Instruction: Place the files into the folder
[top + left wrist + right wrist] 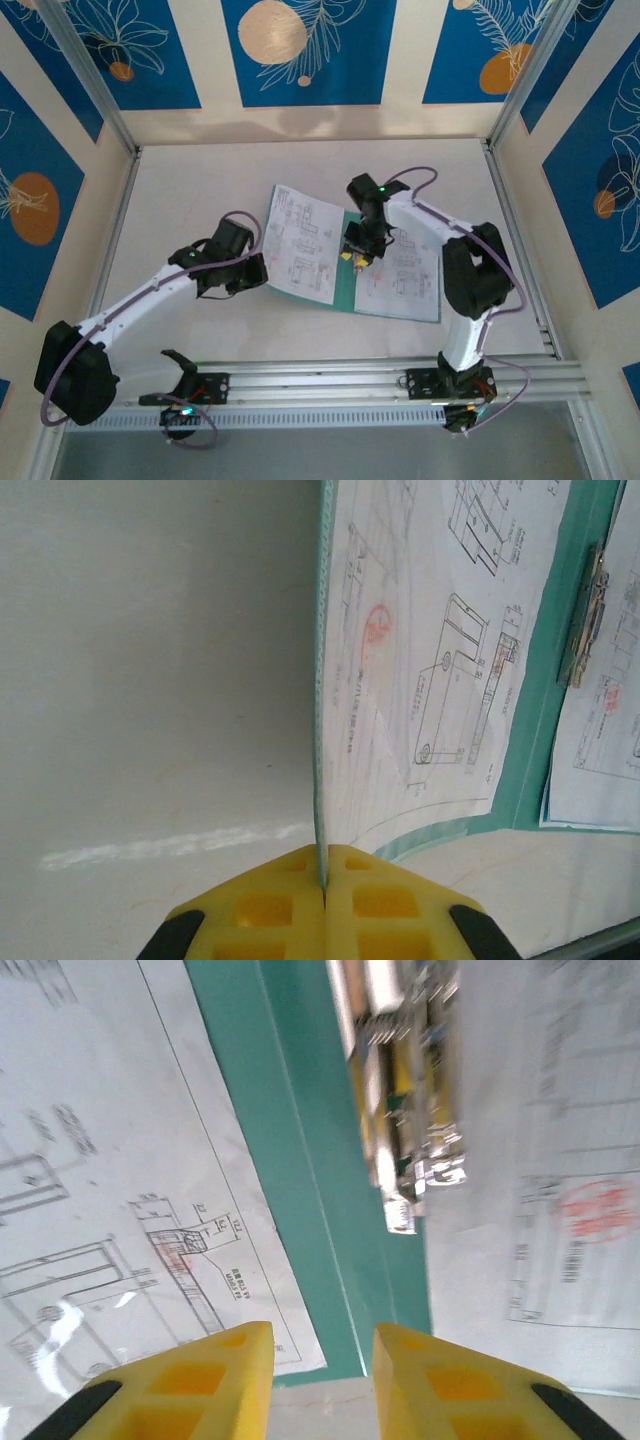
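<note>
The folder [300, 1160] is thin teal card, matt and smooth. The sheets [420, 630] are white paper with a faint sheen. The clip [400, 1110] is shiny metal. The table [150, 680] looks pale, matt and smooth. The left gripper [325, 865] is yellow moulded plastic.

Robot lab test cell: aluminium rails [330, 380], blue leaf-patterned wall panels [300, 50], white table [200, 190].

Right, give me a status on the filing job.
Done: printed sheets lie on both halves of the open folder, beside its metal clip. In hand: the left pincer is shut on the folder's outer left edge; the right pincer hovers over the folder's middle, jaws apart, holding nothing. Left: the folder is not yet closed, and I cannot tell whether the sheets are clipped in.
</note>
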Action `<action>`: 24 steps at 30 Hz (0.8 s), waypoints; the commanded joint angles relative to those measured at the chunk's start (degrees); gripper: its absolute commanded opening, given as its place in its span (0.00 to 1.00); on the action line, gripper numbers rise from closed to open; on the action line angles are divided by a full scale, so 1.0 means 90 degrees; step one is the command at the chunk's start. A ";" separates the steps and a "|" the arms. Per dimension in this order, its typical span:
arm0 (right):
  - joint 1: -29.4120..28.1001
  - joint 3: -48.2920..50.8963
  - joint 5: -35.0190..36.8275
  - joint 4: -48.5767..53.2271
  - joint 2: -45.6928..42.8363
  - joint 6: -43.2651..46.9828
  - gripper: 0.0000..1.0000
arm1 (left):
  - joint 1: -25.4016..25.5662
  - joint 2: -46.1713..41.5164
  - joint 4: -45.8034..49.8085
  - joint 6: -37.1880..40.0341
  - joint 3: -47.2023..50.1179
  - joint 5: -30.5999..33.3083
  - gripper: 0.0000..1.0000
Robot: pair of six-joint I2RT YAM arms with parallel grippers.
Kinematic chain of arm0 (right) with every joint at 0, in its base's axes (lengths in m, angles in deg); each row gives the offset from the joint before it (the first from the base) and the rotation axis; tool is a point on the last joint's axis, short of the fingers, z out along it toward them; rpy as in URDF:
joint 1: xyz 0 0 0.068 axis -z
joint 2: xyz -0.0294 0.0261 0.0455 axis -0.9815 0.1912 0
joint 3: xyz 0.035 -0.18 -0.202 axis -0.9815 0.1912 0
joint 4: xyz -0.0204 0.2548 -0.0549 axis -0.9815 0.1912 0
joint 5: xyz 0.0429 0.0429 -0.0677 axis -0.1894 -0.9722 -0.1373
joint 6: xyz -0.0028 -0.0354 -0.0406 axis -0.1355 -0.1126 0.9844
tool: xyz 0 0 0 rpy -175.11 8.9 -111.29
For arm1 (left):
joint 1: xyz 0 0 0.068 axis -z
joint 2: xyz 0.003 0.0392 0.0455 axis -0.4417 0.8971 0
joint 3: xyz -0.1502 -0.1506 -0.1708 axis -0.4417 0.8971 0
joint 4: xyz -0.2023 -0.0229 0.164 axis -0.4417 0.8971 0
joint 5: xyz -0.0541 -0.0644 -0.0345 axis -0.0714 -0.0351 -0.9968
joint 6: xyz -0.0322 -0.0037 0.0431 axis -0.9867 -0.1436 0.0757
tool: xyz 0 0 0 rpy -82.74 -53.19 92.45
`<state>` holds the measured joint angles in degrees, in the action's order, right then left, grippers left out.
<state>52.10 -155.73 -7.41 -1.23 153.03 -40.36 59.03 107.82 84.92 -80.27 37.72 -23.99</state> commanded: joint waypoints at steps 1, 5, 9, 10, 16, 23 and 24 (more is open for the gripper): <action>0.0568 0.0212 0.0155 0.0082 -0.0323 0.0029 0.33 | 0.0064 -0.0319 0.0971 0.0274 -0.0340 0.0718 0.00; 0.1336 0.0651 0.0085 0.0075 -0.0502 0.0137 0.29 | 0.0034 -0.0589 0.1645 0.0228 -0.0529 0.1147 0.00; 0.1989 0.1086 0.0003 0.0091 -0.0531 0.0226 0.24 | 0.0027 -0.0856 0.2150 0.0168 -0.0685 0.1422 0.00; 0.2139 0.1186 -0.0027 0.0075 -0.0506 0.0239 0.23 | 0.0026 -0.0935 0.2263 0.0155 -0.0735 0.1529 0.00; 0.2340 0.1527 -0.0332 -0.0148 -0.0159 0.0238 0.19 | 0.0018 -0.1028 0.2517 0.0249 -0.0999 0.1701 0.00; 0.2021 0.1526 -0.0190 -0.0215 0.0282 0.0024 0.11 | 0.0018 -0.0888 0.2523 0.0492 -0.1405 0.1710 0.00; 0.2004 0.1536 -0.0165 -0.0230 0.0332 0.0023 0.10 | 0.0018 -0.0856 0.2481 0.0544 -0.1459 0.1654 0.00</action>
<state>70.79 -142.49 -8.31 -3.66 154.82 -39.35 59.03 99.66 106.30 -77.38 27.14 -10.31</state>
